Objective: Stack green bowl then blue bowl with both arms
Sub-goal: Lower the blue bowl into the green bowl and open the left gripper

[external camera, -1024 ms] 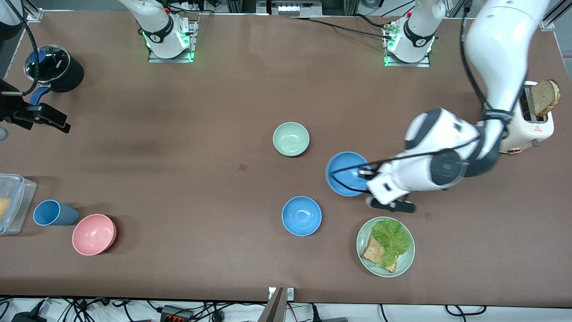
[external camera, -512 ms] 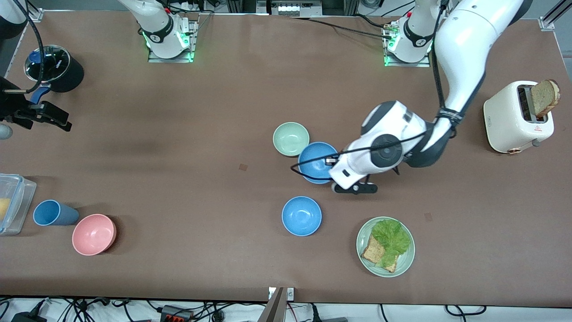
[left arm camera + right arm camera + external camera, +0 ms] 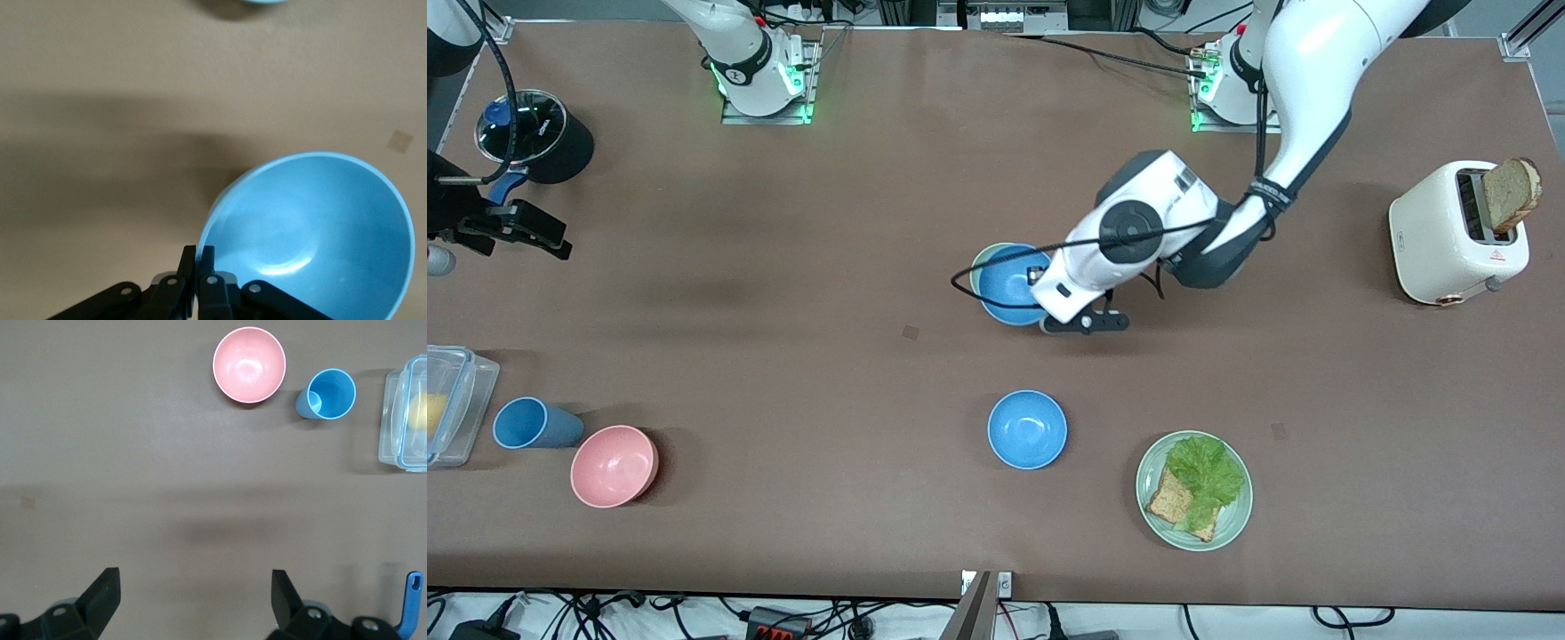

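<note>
1. the left end effector (image 3: 1040, 302) is clamped shut on the rim of the blue bowl (image 3: 1009, 284); in the left wrist view its fingertips (image 3: 198, 261) pinch the bowl's edge, and the bowl hangs tilted in the grip.
2. change: over the last second the left arm has carried this bowl from a spot beside the plate (image 3: 1149, 462) of bread and lettuce, toward the robots' bases, until it now sits over the green bowl (image 3: 980, 259).
3. only a thin pale crescent of the green bowl's rim shows past the blue one in the front view; whether the two bowls touch yet cannot be told.
4. a second blue bowl (image 3: 1027, 429) rests untouched on the table (image 3: 783, 356), nearer the front camera than the stack.
5. the right end effector (image 3: 516, 233) waits at the right arm's end of the table, fingers spread wide and empty, above bare table near the black pot (image 3: 538, 135); its wrist view shows the pink bowl (image 3: 249, 365) and blue cup (image 3: 327, 395).
6. meaning: the carry appears nearly done; lowering, levelling and release probably remain.
</note>
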